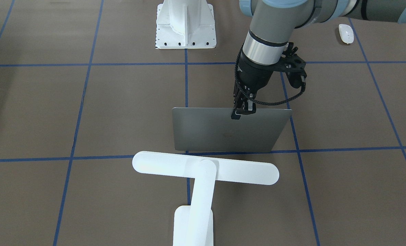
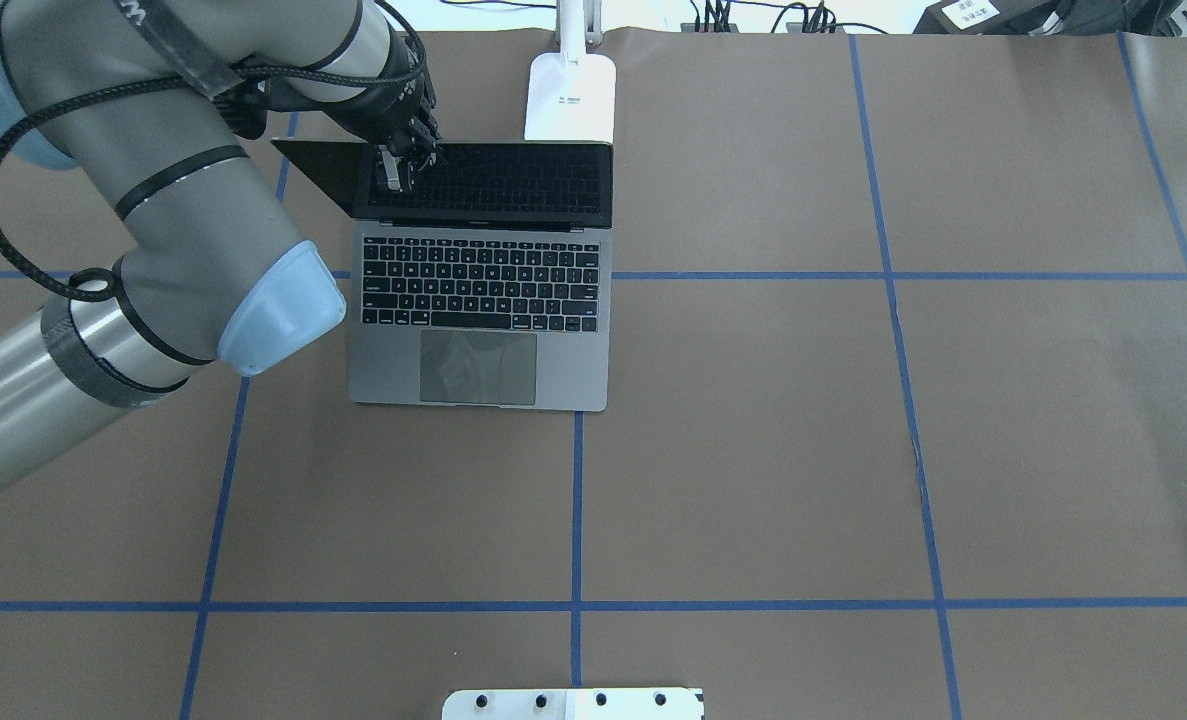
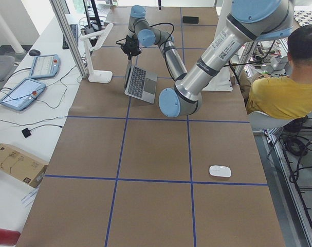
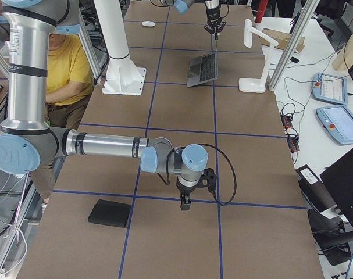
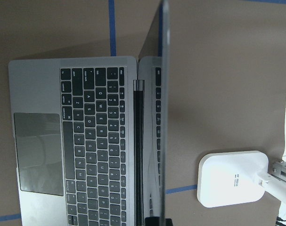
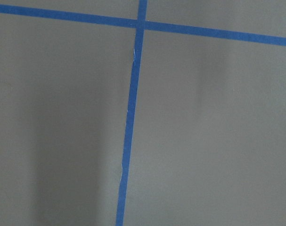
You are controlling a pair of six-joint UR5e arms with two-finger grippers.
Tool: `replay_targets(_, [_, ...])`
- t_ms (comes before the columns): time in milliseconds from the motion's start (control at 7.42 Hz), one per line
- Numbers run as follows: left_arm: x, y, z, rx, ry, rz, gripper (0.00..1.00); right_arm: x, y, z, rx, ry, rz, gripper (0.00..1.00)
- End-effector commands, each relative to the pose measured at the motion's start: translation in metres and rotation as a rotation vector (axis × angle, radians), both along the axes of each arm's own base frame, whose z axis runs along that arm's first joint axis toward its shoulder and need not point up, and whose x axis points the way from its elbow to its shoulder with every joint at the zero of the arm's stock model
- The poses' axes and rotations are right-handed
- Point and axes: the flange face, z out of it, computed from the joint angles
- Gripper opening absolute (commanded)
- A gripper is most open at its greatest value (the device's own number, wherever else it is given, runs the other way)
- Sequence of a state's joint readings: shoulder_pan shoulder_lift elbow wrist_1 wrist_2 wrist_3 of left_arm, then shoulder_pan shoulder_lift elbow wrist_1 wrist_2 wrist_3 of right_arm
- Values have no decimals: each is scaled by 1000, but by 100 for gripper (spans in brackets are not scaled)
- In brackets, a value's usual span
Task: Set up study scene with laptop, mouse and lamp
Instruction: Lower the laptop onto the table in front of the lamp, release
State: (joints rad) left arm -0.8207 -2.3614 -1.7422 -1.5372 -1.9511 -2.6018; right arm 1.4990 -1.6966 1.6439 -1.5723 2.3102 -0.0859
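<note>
The grey laptop (image 2: 480,300) lies open at the far left-centre of the table, its lid (image 1: 230,130) standing about upright. My left gripper (image 1: 243,111) is shut on the lid's top edge, also seen from overhead (image 2: 398,165). The left wrist view looks down the lid's edge (image 5: 162,117) beside the keyboard. The white lamp (image 1: 205,169) stands just behind the laptop, its base (image 2: 571,95) at the table's far edge. The white mouse (image 1: 346,33) lies on the near left side, apart from the laptop. My right gripper (image 4: 185,202) hangs over bare table; I cannot tell whether it is open or closed.
A white ribbed pedestal (image 1: 185,24) stands at the robot's side of the table. A flat black pad (image 4: 109,213) lies on the right end. A person in yellow (image 3: 284,92) sits beside the table. Blue tape lines grid the brown tabletop (image 2: 853,450).
</note>
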Motion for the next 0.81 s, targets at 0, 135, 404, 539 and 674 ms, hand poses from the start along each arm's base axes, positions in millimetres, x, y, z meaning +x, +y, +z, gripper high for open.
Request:
replay_targets(0, [16,-9,10,-5,9,-13,0,0,0,2,-4,0,0,100])
replay_targets(135, [23,-17,14,-16,13,-21,0,-1,1,3,-7,1,-1,100])
replay_targets(404, [38,-35,16,-29,3,-51,0,-2,0,3,-7,1,-4,100])
replay_targets(539, [45,-31,21,-19,-1,-51,0,-2,0,3,-6,0,-5,100])
replay_targets(674, [52,-30,20,-13,-4,-55,0,-2,1,3,-8,1,-4,100])
